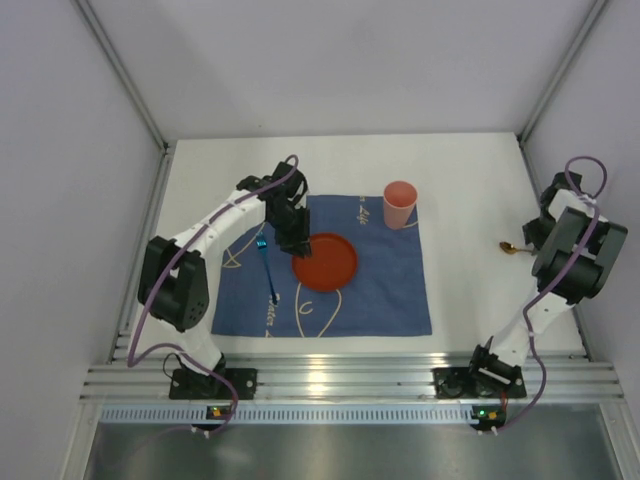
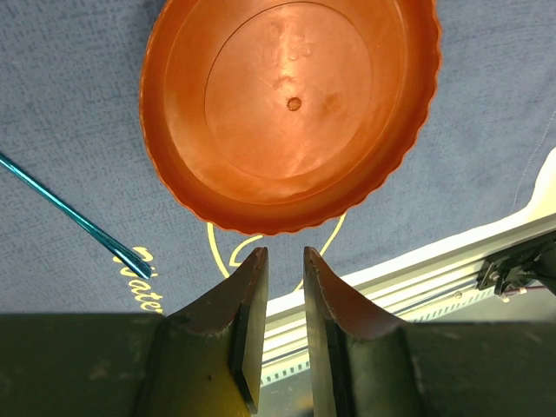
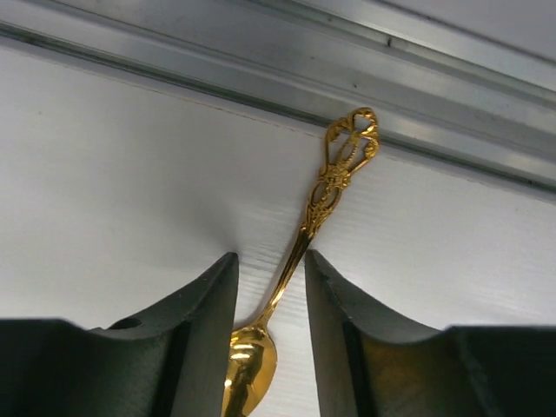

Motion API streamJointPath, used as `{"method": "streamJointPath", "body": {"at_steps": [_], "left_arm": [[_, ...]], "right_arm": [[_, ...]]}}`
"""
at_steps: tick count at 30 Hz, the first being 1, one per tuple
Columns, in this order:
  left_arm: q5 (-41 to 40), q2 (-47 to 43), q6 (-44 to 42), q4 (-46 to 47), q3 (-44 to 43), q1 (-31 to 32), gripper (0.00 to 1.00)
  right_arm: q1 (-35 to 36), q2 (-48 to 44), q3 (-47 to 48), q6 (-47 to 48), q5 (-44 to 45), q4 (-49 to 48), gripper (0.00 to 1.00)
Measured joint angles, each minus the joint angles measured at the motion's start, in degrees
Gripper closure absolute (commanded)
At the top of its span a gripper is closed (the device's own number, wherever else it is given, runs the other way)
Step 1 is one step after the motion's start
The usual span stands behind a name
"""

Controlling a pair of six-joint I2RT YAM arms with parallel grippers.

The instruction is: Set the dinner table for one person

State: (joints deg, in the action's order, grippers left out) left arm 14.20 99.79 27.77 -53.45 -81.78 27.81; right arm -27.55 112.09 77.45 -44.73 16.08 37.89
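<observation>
On the white dinner table [image 1: 470, 180] lies a blue cloth [image 1: 380, 290] carrying an orange plate [image 1: 325, 262], a pink cup [image 1: 400, 204] and a teal utensil [image 1: 267, 268]. My left gripper [image 2: 285, 254] hovers over the left rim of the plate [image 2: 291, 104]; its jaws stand narrowly apart with nothing between them. A gold spoon [image 3: 326, 195] with an ornate handle lies on the table at the far right. My right gripper [image 3: 269, 256] straddles the spoon's neck, with its jaws apart and the bowl close to the left finger [image 3: 204, 313].
The teal utensil [image 2: 78, 221] lies left of the plate on the cloth [image 2: 69, 104]. An aluminium rail [image 3: 261, 69] runs just beyond the spoon's handle. Another slotted rail [image 1: 330, 380] borders the table's near edge, by the arm bases.
</observation>
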Motion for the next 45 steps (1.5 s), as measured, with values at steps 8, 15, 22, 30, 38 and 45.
{"method": "streamJointPath", "body": {"at_steps": [8, 15, 22, 30, 38, 45], "left_arm": [[-0.2, 2.01, -0.26, -0.22, -0.59, -0.02, 0.72], [-0.13, 2.32, -1.11, -0.2, -0.61, -0.96, 0.72], [0.09, 5.07, -2.23, -0.26, -2.34, -1.88, 0.72], [3.39, 7.02, -1.92, 3.02, -9.77, -1.81, 0.65], [12.5, 13.44, 2.62, 14.23, -29.35, 2.45, 0.36], [23.69, 20.65, 11.13, 28.0, -39.01, 11.32, 0.02]], "right_arm": [[3.93, 2.71, 3.37, 3.52, 4.48, -1.18, 0.96], [5.2, 3.1, 3.76, 5.88, 6.43, -1.57, 1.0], [6.88, 2.82, 4.39, 7.1, 2.47, -1.49, 1.0], [11.89, -6.12, 4.81, 4.04, -10.88, 4.07, 1.0], [11.98, -19.19, 10.88, 0.83, -17.77, 11.41, 1.0], [14.49, -27.98, 10.91, -1.29, -21.38, 17.35, 1.0]]}}
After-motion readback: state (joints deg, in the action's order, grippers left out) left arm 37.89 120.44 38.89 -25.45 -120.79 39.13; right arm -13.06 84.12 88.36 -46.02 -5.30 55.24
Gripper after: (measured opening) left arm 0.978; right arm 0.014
